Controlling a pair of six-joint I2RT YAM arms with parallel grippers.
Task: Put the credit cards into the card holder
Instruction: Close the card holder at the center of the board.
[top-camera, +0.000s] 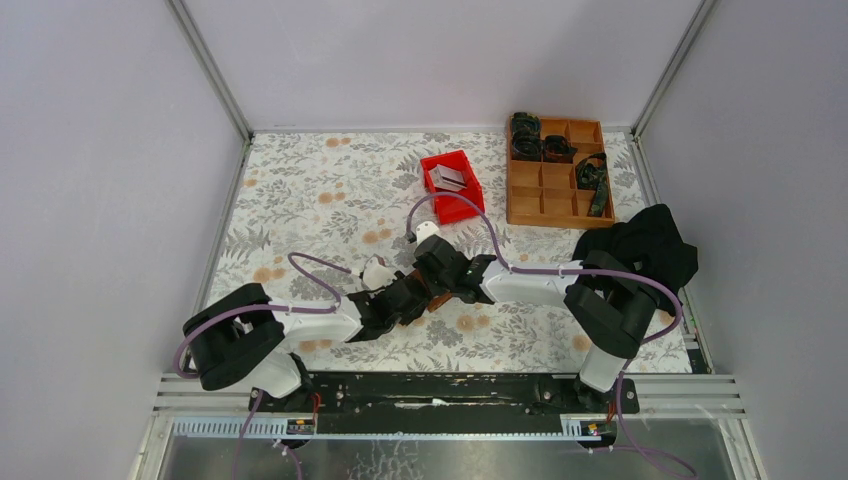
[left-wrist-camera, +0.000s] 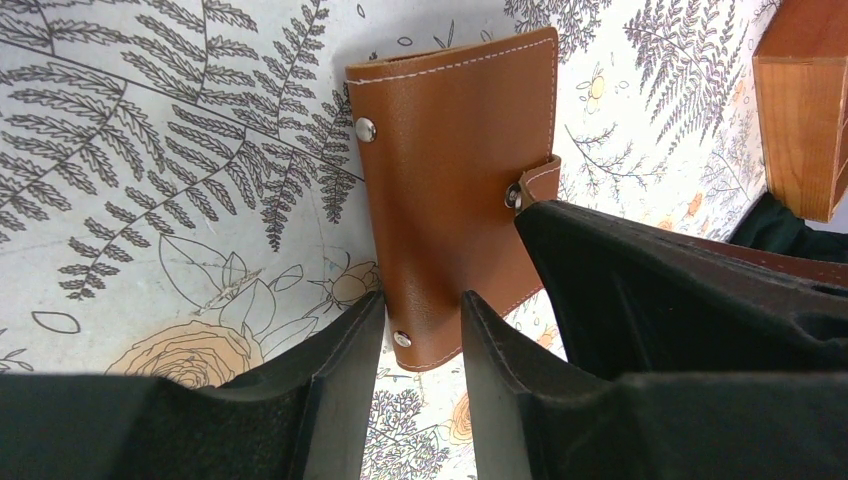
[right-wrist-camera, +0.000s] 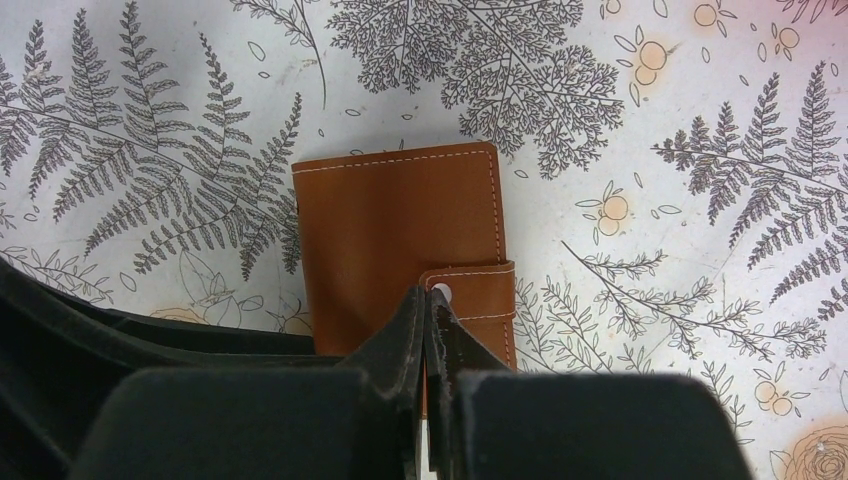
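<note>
Wallet (right-wrist-camera: 400, 230): shut and flat on the table (right-wrist-camera: 650, 120), under both my claws. I judge it light, limp leather that will flop and slide unless pinned.
Cards (top-camera: 447, 178): grey, in the red bin (top-camera: 462, 205), well beyond both claws. Thin, stiff and slick, I expect, so best taken by an edge.
Tab (right-wrist-camera: 480, 292): the place to take hold, at its snap end, right at my right claw's tips.
Left claw (left-wrist-camera: 422, 300): part shut, with the wallet's nearest corner between its fingers, placed to pin it.
Right claw (right-wrist-camera: 428, 295): pressed together, tips on the tab at the snap. Whether leather sits between them I cannot tell.
</note>
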